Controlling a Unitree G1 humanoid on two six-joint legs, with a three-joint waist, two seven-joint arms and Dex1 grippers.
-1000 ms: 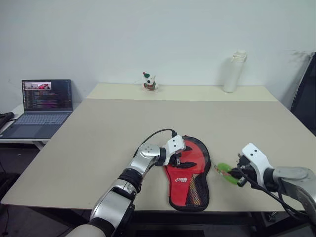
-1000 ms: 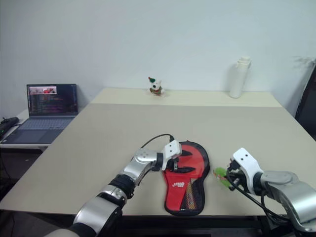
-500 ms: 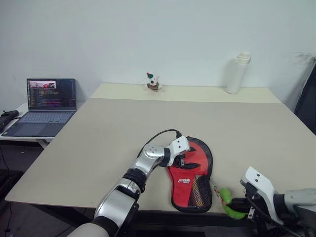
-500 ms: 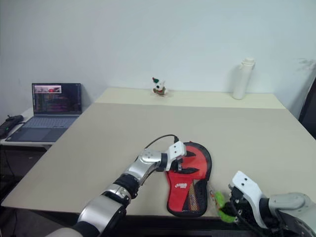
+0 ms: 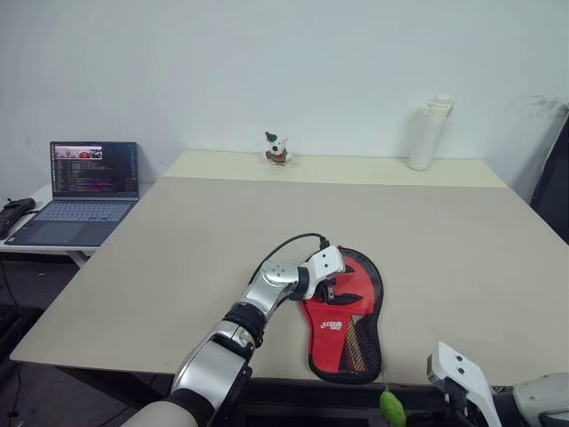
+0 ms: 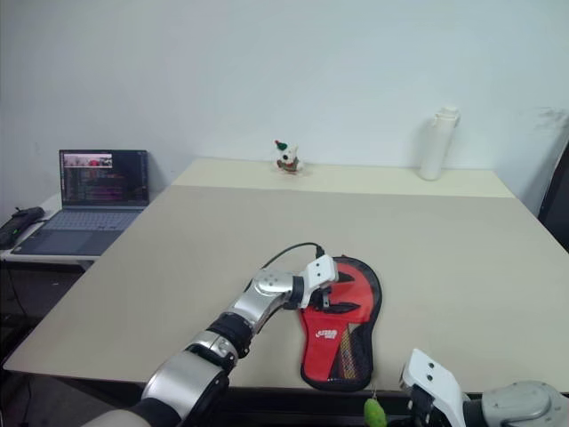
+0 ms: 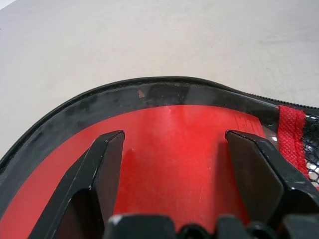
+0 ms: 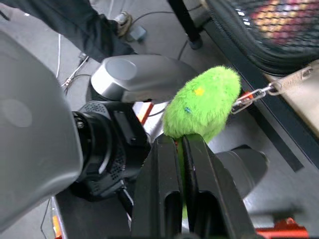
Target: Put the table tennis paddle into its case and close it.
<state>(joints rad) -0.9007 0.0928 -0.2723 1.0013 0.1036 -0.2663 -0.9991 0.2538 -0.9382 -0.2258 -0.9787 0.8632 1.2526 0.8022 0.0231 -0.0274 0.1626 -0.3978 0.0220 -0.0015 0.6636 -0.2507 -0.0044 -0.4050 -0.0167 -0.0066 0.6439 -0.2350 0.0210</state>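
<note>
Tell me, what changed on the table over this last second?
The right gripper, shut on the green charm, pulled it from beside the case back past the table's near edge, where it now hangs. The left gripper stayed open on the paddle in the case.

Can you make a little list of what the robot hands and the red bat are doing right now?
paddle: table tennis paddle lies red face up inside the case
case place: near front edge of table
left gripper: open, fingers over the paddle's face
right gripper: shut on green charm, below the table edge
charm link: small chain runs to the case
</note>
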